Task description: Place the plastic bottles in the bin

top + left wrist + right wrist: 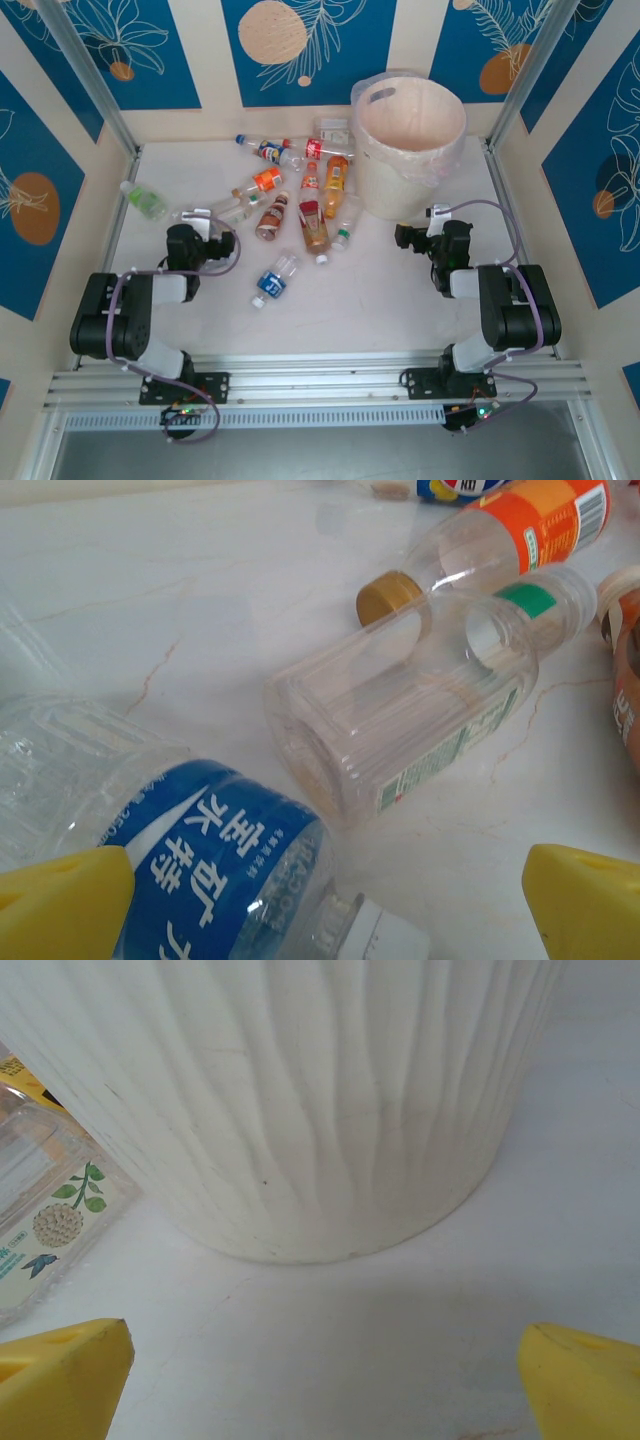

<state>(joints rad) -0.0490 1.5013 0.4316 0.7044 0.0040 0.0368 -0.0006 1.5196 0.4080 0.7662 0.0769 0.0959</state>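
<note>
The bin (400, 185) stood upright on the table (380, 300), its clear liner folded over the rim. The bottles (312, 215) lay on their sides in a loose heap just left of the bin. A clear bottle was the one closest to the bin's wall. A green bottle (146, 202) lay well apart from the bin, beyond the heap. A blue bottle (272, 281) lay alone, left of the bin and nearer the arms.

The right gripper (322, 1380) sat low on the near side of the bin, facing its ribbed wall. Its jaws were spread wide over bare table and gripped nothing. A flower-label bottle (50, 1220) lay at the bin's left foot; whether it touched the wall could not be told.

The left gripper (322, 905) sat well left of the bin, at the heap's near edge, with its jaws wide apart and nothing gripped. A blue-label bottle (225, 855) lay by one yellow finger (60, 905), its cap end between the two fingers. Past it lay a square bottle (400, 730), then an orange bottle (520, 530) with a gold cap. A brown bottle (628, 680) showed at the edge.
</note>
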